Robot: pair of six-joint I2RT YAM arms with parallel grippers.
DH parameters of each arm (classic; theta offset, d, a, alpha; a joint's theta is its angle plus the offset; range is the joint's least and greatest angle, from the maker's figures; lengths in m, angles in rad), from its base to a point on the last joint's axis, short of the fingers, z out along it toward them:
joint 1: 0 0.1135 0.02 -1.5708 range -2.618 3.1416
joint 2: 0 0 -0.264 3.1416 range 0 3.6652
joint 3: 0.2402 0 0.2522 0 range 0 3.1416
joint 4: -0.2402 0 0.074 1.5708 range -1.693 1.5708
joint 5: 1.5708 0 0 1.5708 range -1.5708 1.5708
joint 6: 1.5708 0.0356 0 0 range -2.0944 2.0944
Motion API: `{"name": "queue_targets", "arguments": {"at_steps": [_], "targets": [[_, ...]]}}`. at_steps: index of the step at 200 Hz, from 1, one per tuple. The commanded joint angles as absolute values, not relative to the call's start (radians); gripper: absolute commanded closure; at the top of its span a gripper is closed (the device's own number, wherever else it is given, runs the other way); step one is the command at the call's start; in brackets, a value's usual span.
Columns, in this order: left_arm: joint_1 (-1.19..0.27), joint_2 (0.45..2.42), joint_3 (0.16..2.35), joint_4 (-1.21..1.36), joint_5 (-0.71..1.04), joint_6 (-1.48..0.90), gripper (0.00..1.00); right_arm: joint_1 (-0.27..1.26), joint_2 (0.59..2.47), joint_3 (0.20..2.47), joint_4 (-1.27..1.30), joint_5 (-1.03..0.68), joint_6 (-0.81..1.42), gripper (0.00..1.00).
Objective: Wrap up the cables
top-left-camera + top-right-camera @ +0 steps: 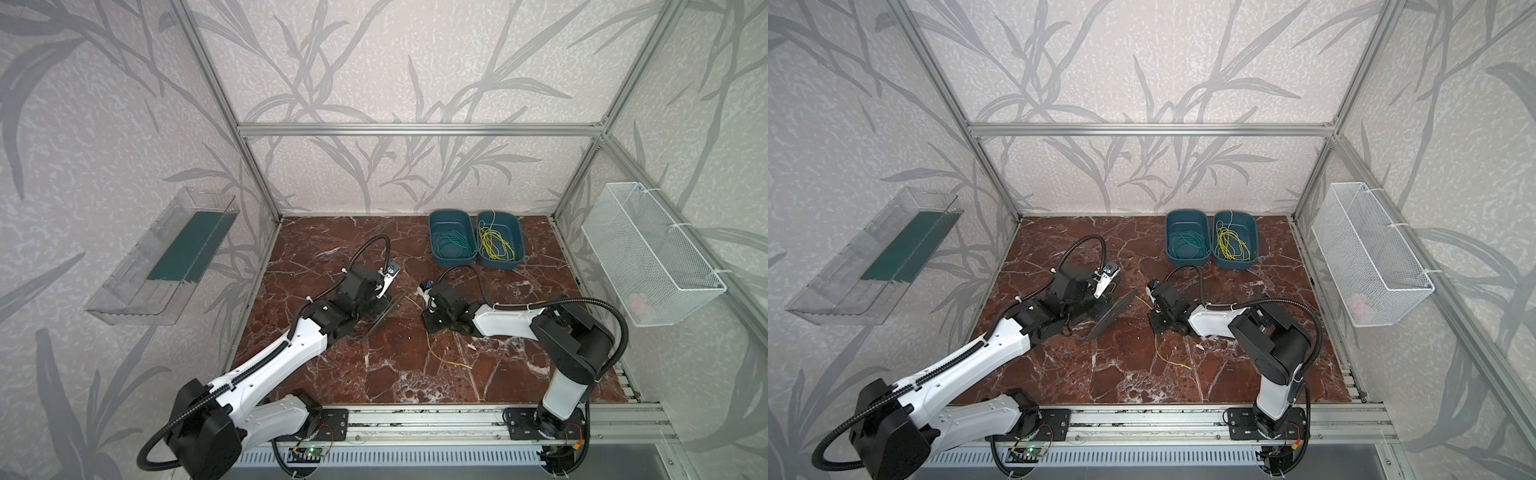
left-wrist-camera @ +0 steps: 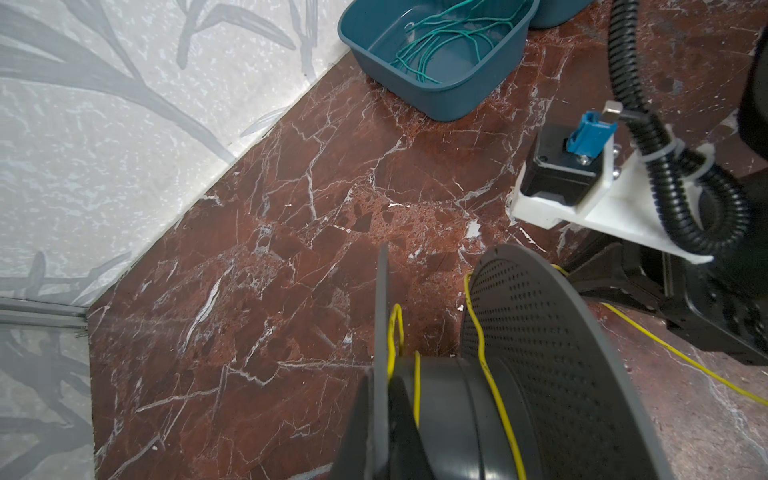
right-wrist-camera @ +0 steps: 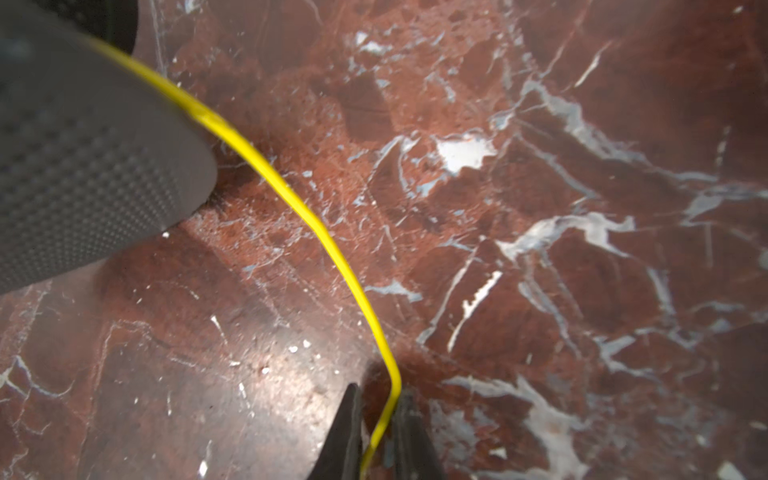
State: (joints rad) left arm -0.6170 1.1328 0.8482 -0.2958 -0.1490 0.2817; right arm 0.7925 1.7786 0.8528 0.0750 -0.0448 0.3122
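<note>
My left gripper (image 2: 382, 419) is shut on the thin flange of a dark grey spool (image 1: 386, 312), which it holds tilted on edge near the table's middle. A yellow cable (image 2: 486, 365) lies in loose turns round the spool's hub. It leaves over the perforated flange and runs to my right gripper (image 3: 378, 401). That gripper's jaws stand slightly apart, and the cable (image 3: 316, 224) passes between them, resting against one finger. In both top views the cable's tail (image 1: 440, 357) (image 1: 1167, 358) trails over the marble toward the front.
At the back stand two teal bins: one (image 1: 455, 261) (image 2: 449, 95) holds green cables, the other (image 1: 498, 264) loose yellow cables. A white wire basket (image 1: 652, 253) hangs on the right wall and a clear shelf (image 1: 137, 307) on the left wall. Both grippers are close together.
</note>
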Motion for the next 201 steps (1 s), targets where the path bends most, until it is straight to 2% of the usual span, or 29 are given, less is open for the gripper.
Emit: {"name": "queue_targets", "arguments": {"at_steps": [1,41,56,111,161,201], "targets": [[-0.598,1.085,0.864,-0.184,-0.329,0.323,1.00,0.814,1.786,0.793,-0.216,-0.031,0.337,0.84],[-0.599,1.056,0.842,-0.130,-0.373,0.337,1.00,0.828,1.755,0.752,-0.218,-0.024,0.343,0.90],[-0.599,1.046,0.846,-0.119,-0.371,0.330,1.00,0.828,1.740,0.746,-0.213,-0.016,0.345,1.00],[-0.597,1.042,0.904,-0.150,-0.334,0.298,1.00,0.828,1.732,0.759,-0.184,-0.079,0.333,1.00],[-0.595,1.052,0.937,-0.147,-0.342,0.310,1.00,0.828,1.661,0.674,-0.154,-0.084,0.343,1.00],[-0.569,1.053,1.055,-0.185,-0.284,0.185,1.00,0.842,1.584,0.672,-0.171,-0.119,0.364,1.00]]}}
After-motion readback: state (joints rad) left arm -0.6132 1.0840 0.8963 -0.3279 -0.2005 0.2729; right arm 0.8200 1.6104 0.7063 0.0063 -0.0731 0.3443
